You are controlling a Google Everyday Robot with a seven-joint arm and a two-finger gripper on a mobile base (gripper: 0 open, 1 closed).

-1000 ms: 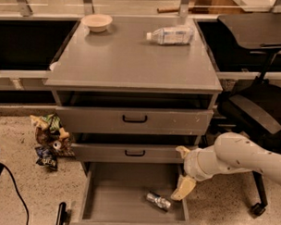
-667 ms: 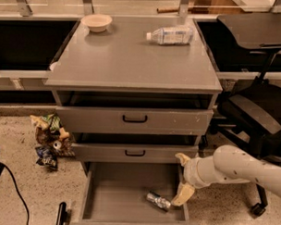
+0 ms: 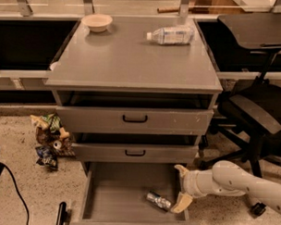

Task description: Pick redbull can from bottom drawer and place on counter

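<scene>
your gripper (image 3: 180, 187) sits at the bottom drawer (image 3: 114, 192) right wall, fingers spread, holding nothing. the redbull can (image 3: 158, 200) lies on the drawer floor, just beside the near fingertip.

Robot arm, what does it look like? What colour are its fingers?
The arm is smooth, rounded and white, like a fat tube with a bulging joint. No cables show on it. Its gripper, over the right side of the bottom drawer, has two flat, pale tan fingers on a white wrist.
</scene>
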